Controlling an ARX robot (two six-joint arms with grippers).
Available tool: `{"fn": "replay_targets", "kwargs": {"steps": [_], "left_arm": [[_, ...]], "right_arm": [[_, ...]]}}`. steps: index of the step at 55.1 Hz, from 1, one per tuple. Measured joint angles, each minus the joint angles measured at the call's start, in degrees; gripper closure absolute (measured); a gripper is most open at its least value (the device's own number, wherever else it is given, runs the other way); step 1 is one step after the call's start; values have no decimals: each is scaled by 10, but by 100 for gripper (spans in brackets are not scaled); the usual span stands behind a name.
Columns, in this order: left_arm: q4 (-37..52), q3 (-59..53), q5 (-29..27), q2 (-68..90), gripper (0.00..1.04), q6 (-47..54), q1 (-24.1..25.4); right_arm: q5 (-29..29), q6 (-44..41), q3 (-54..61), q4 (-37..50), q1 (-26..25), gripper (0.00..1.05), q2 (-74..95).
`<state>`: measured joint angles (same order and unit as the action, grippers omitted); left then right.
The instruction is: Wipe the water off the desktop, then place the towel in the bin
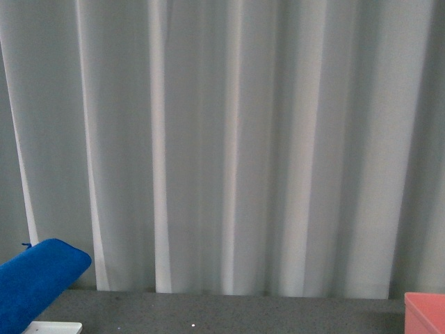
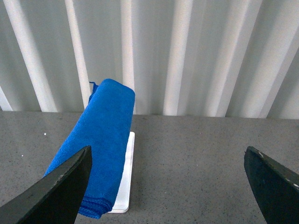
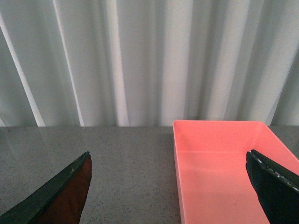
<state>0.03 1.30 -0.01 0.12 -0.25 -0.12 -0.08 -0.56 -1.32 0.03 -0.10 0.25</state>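
- Front view: I see neither arm. A pale pleated curtain [image 1: 229,139] fills most of the picture, and a strip of dark desktop [image 1: 229,313] runs along the near edge.
- Front view: the towel [image 1: 38,278] is at the far left, a thick blue roll rising at a slant towards the curtain. A corner of a white tray [image 1: 55,327] shows just under it.
- Front view: a corner of the pink bin [image 1: 425,313] shows at the far right, well apart from the towel.
- Left wrist view: the left gripper [image 2: 168,151] has its fingers wide apart, with speckled desktop [image 2: 196,158] showing between them.
- Left wrist view: the towel [image 2: 100,140] lies along the tray [image 2: 127,177], its far end lifted against the curtain [image 2: 187,56] and its near end hanging over the tray's edge. One finger overlaps that near end in the picture, and I cannot tell whether they touch.
- Right wrist view: the right gripper [image 3: 168,156] has its fingers spread wide too.
- Right wrist view: the bin [image 3: 224,168] stands on the desktop [image 3: 117,163] close to the curtain [image 3: 140,60]. Its inside is open to the camera, and one fingertip overlaps its side in the picture.
- Right wrist view: the other finger shows a reddish tint on its inner face.
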Motion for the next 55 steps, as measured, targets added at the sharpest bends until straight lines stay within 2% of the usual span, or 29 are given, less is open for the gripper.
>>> {"fn": "replay_targets", "kwargs": {"steps": [55], "left_arm": [[0,0,0,0,7,0,0]], "right_arm": [[0,0,0,0,0,7,0]]}}
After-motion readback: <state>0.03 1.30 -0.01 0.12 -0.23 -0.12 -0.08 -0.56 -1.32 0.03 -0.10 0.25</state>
